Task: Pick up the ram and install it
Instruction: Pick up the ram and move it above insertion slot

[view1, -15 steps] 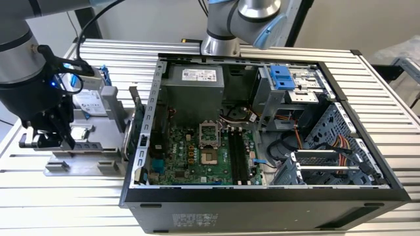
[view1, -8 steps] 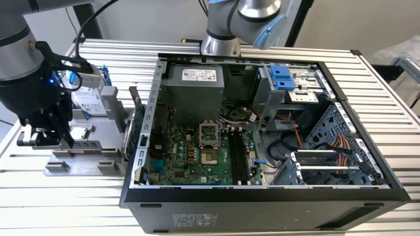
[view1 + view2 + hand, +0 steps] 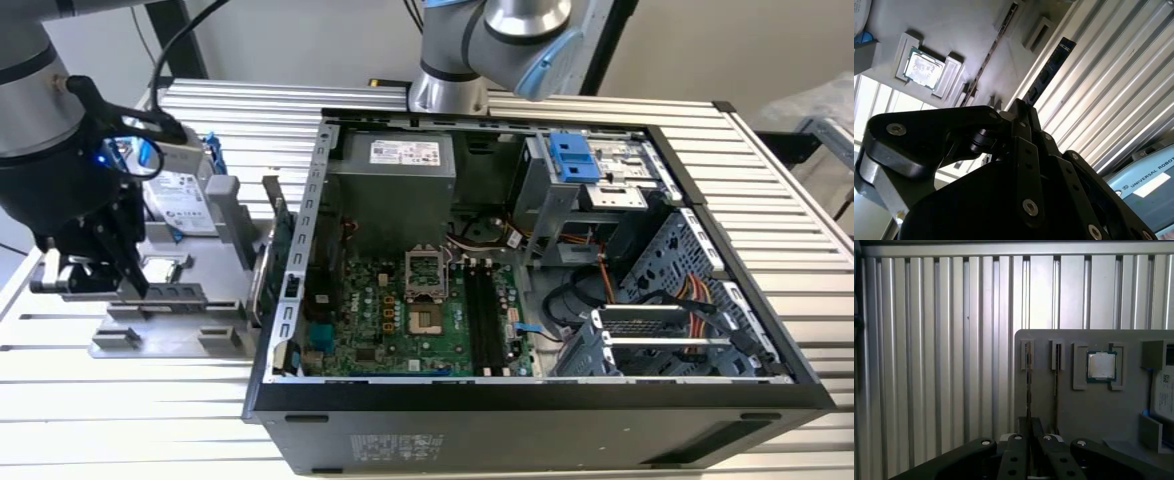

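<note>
The ram [image 3: 1050, 67] is a long dark stick running out from between my fingertips in the second wrist view. In the first wrist view the ram [image 3: 1028, 390] shows edge-on, in line with a slot of the grey fixture [image 3: 1079, 410]. My gripper [image 3: 1028, 424] is shut on it, with the fingers pressed against both of its faces. From the second wrist camera, the gripper [image 3: 1022, 107] meets the near end of the stick. In the exterior view, the gripper [image 3: 118, 285] hangs over the left part of the grey fixture [image 3: 174, 325]. I cannot tell whether the ram is clear of its slot.
A square processor [image 3: 1101, 365] and a silver hard drive [image 3: 180, 205] lie on the fixture. The open computer case [image 3: 287, 400] stands to the exterior view's right, with long memory slots [image 3: 483, 320] on its green board. A second arm [image 3: 481, 50] stands behind the case.
</note>
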`<control>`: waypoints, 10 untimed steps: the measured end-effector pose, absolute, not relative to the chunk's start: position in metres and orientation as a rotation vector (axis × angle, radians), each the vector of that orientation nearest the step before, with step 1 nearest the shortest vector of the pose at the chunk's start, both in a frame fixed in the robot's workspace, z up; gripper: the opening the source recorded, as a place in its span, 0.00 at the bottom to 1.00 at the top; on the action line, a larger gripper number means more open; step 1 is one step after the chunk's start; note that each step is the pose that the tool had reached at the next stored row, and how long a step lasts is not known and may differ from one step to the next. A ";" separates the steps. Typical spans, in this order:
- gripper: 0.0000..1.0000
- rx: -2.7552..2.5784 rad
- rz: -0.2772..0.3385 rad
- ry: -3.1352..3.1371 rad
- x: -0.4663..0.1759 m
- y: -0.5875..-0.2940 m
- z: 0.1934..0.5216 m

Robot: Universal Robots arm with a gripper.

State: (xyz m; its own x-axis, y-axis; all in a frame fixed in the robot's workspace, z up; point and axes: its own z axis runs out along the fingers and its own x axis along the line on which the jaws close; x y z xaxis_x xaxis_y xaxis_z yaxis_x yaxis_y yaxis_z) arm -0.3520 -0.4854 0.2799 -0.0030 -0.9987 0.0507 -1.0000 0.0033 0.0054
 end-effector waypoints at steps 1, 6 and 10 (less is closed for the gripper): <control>0.00 2.190 0.050 -2.196 -0.352 -0.485 0.281; 0.00 2.190 0.050 -2.196 -0.352 -0.485 0.283; 0.00 2.190 0.050 -2.196 -0.352 -0.485 0.285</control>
